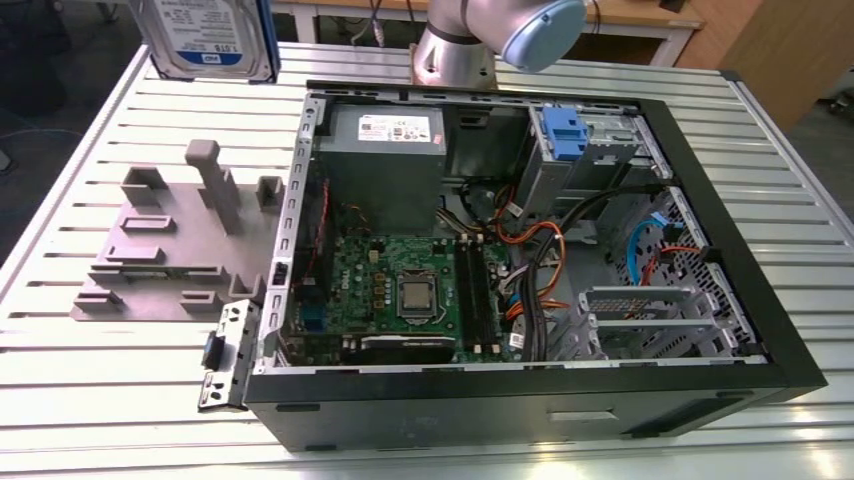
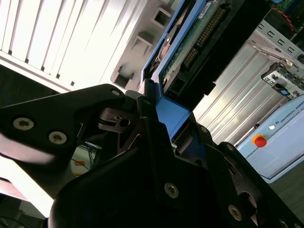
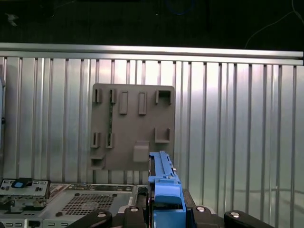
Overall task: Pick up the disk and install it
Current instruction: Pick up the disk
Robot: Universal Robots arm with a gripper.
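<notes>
Claw [image 3: 165, 210] clamped on disk [image 1: 207, 40] by its blue carrier | disk aloft above surface [image 1: 107, 400], at 11 o'clock from case [image 1: 534, 385] in exterior view, near fixture [image 3: 133, 126] | judged: carry called for firm, square grip, disk clearing case wall.

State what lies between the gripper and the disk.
The disk's blue carrier. In the first wrist view the gripper is shut directly on the carrier, with no gap and no other thing between them.

A ribbed metal table [image 1: 107, 400] stands on grey floor [image 1: 27, 215], wooden furniture [image 1: 767, 50] behind.
</notes>
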